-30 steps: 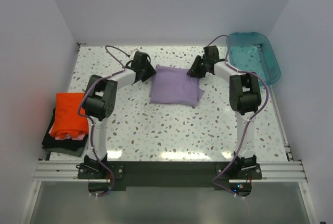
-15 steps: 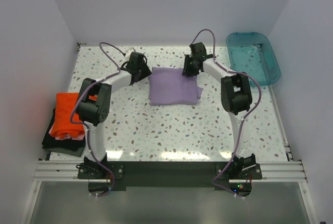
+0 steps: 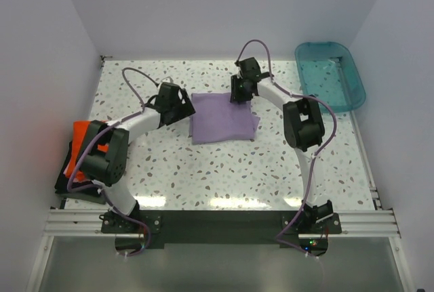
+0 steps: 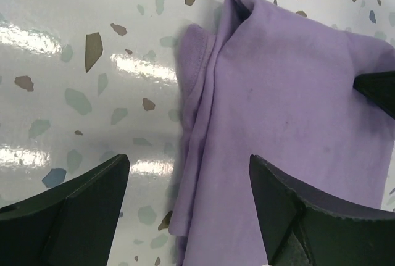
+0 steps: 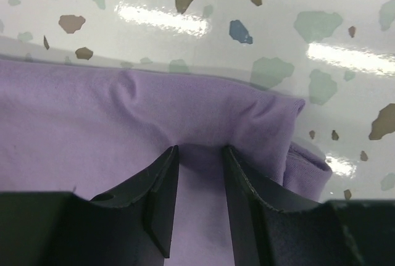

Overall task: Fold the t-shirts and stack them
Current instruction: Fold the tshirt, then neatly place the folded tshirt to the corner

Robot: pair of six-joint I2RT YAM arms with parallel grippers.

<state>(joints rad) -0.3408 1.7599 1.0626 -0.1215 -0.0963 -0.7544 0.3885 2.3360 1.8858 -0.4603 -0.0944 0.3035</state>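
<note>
I have the left gripper (image 3: 178, 106) spread over the lavender cloth t-shirt (image 3: 224, 119) at nine o'clock, the right gripper (image 5: 200, 149) pressing on it, part open, at twelve; teal plastic tub (image 3: 356, 86) at two.

White links (image 3: 139, 121), black joints (image 3: 303, 124) and claws (image 3: 184, 108), looping purple cables (image 3: 255, 41).

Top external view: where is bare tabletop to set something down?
Free: the wide strip of table between the lavender shirt and the arm bases, and the far strip behind it. Crowded: the left edge with the orange shirt stack, and beside the shirt at the left gripper and right gripper.
</note>
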